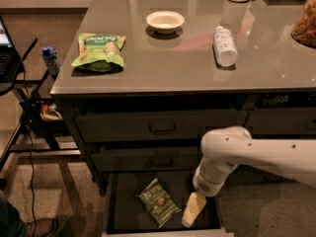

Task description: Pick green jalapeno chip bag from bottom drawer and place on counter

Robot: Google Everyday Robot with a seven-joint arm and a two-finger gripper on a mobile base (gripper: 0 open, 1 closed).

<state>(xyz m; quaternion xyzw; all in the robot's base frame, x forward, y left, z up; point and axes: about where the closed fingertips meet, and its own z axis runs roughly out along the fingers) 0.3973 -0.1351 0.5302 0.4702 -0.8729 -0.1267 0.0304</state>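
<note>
The green jalapeno chip bag [158, 202] lies flat in the open bottom drawer [128, 209], near its middle. It is olive-green with white lettering. My gripper [192, 210] hangs from the white arm [256, 154] down into the drawer, just right of the bag and apart from it. The grey counter [177, 58] lies above the drawers.
On the counter are a brighter light-green snack bag [98, 50], a white bowl [165, 20], a white bottle lying on its side [224, 45], and a jar of brown snacks [306, 21] at the right edge. Two shut handled drawers [160, 127] sit above. A stand with cables [29, 112] is on the left.
</note>
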